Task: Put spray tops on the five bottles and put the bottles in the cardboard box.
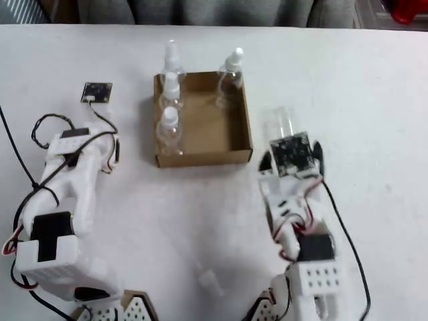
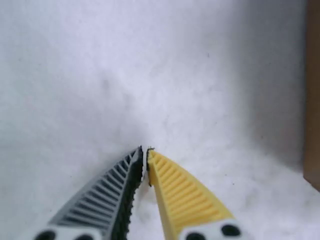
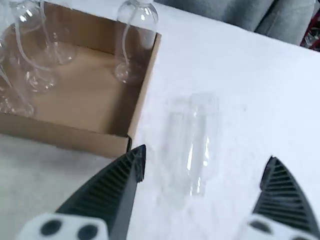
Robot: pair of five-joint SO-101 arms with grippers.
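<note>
The left tool [image 2: 146, 152] is closed, its tips meeting above bare desk [image 2: 100, 75]. The right tool [image 3: 206, 156] is open wide, its jaws either side of a clear bottle [image 3: 192, 142] that lies on the desk just beside the cardboard box [image 3: 145, 90]. Farther off, four upright bottles [image 1: 169, 128] with spray tops stand in the box, three along one side wall and one in the opposite far corner.
</note>
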